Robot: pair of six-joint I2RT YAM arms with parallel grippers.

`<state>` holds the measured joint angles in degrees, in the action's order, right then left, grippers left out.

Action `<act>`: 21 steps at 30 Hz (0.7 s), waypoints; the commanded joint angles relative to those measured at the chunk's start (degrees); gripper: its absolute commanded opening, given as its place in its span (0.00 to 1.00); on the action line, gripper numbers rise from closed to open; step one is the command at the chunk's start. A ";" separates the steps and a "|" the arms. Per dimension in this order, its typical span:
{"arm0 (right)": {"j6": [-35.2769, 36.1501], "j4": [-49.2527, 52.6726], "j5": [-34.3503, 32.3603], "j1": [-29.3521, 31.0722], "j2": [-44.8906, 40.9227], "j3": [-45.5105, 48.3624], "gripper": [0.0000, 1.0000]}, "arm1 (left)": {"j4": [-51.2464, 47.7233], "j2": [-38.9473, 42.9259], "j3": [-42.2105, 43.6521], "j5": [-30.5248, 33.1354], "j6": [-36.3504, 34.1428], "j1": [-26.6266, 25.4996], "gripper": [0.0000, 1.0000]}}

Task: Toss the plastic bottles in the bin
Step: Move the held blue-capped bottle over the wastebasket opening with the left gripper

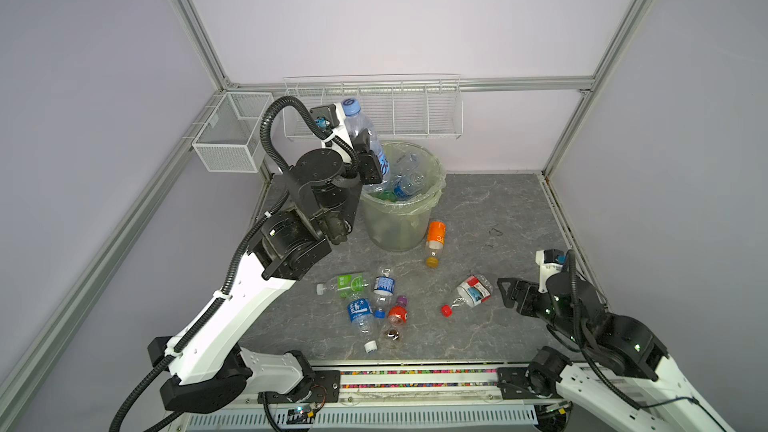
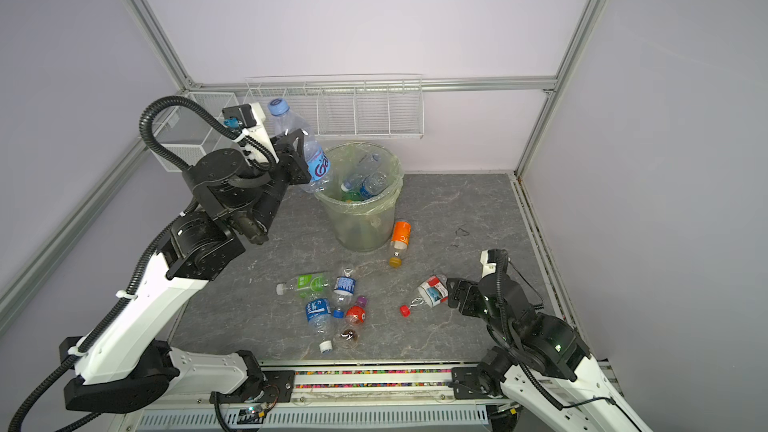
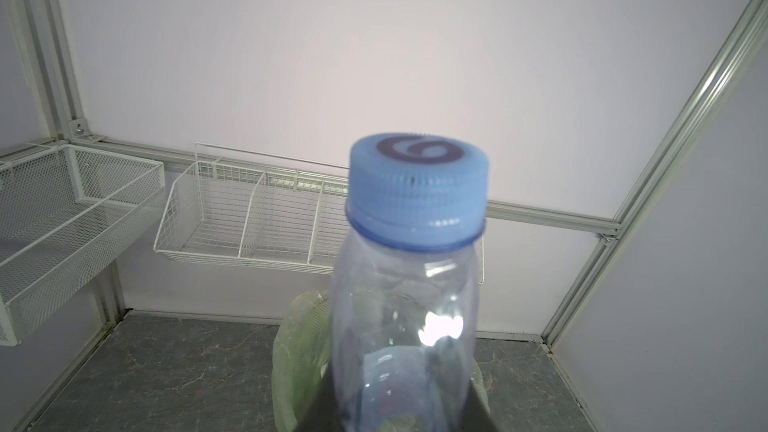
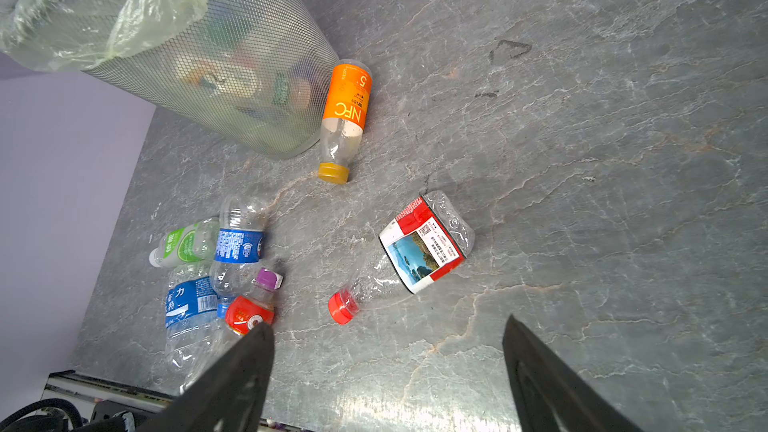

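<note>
Holding one clear bottle [image 2: 291, 124] in the left gripper [image 2: 305, 155], we have the fingers clamped on its mid-body just above the label. It sits cap up and tilted, base over the rim of the bin [image 1: 432, 198], which stands by the far edge of the bench [image 4: 582, 160]. Our right gripper [image 4: 386, 324] hangs near the right edge beside the red-and-white bottle [image 4: 424, 247], fingers wide apart, gripping nothing. Six bottles lie on the bench; several are in the bin.

Handling, as we judge it:
- Empty, so very light.
- Thin walls that dent under a squeeze, and slick.
- Capped ones should stay stiffer.
- Best hold is across the body at the label band, not the neck.

Writing:
- The blue cap [image 3: 417, 184] carries a swirl G.
- The held label starts "Ga"; the rest is hidden.
- The orange bottle [image 4: 345, 105], just beside the bin's foot, reads "NFC" and "5".
- A blue-label bottle [image 4: 187, 301] shows 力.
- Other print is too small.
</note>
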<state>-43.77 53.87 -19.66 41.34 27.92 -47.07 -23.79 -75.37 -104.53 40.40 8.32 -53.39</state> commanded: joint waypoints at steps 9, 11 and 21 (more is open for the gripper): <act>-1.26 3.08 -1.15 -0.21 -2.55 1.01 0.89 | 4.03 -4.12 1.35 -3.36 -3.49 -0.16 0.00; -1.23 3.10 -1.25 -0.14 -2.63 1.01 0.89 | 4.18 -4.87 1.35 -3.46 -3.74 -0.17 0.00; -1.36 3.30 -1.59 -0.20 -2.87 1.20 0.89 | 4.56 -7.81 1.00 -3.01 -4.28 0.06 0.00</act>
<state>-44.16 56.36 -20.32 41.34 25.76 -46.81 -20.75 -82.11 -103.59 37.23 5.39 -53.36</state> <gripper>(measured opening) 0.885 0.225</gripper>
